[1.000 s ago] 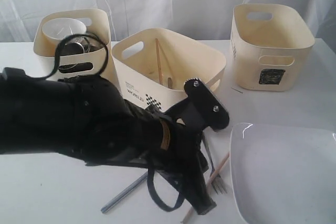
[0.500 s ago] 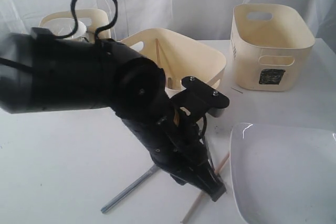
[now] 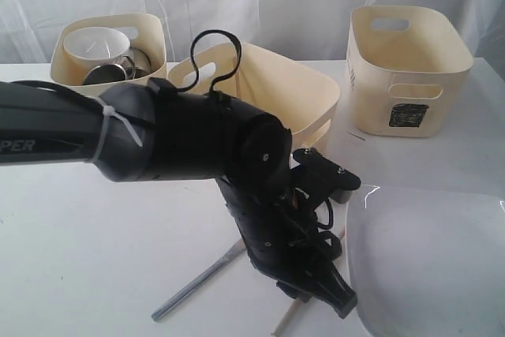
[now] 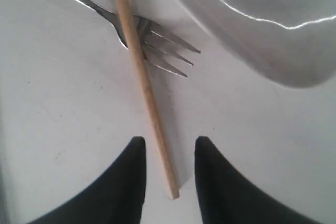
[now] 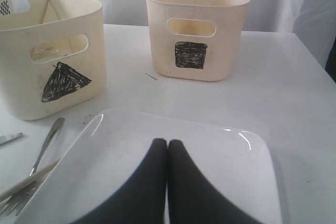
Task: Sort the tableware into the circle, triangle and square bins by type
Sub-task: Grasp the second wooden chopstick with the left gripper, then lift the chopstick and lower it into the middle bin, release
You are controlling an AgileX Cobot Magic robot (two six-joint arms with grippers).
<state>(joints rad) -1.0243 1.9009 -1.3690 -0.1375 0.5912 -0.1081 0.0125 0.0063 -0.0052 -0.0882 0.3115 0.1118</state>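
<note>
My left gripper (image 4: 169,140) is open, low over the table, its jaws on either side of the end of a wooden chopstick (image 4: 144,87) without touching it. The chopstick lies across a steel fork (image 4: 157,45), close to the large white square plate (image 4: 262,24). In the exterior view the left gripper (image 3: 331,290) sits between a steel knife (image 3: 197,282) and the plate (image 3: 426,258). My right gripper (image 5: 167,142) is shut and empty above the plate (image 5: 220,156). The triangle bin (image 5: 52,72) and the square bin (image 5: 194,30) stand behind it.
A third cream bin (image 3: 106,45) at the back left holds a white bowl (image 3: 95,43) and a steel mug (image 3: 118,73); its mark does not show. The left arm (image 3: 158,132) stretches across the table's middle and hides part of the triangle bin (image 3: 308,100).
The left arm has lowered its gripper beside the plate. The fork is now hidden behind the arm in the exterior view.
</note>
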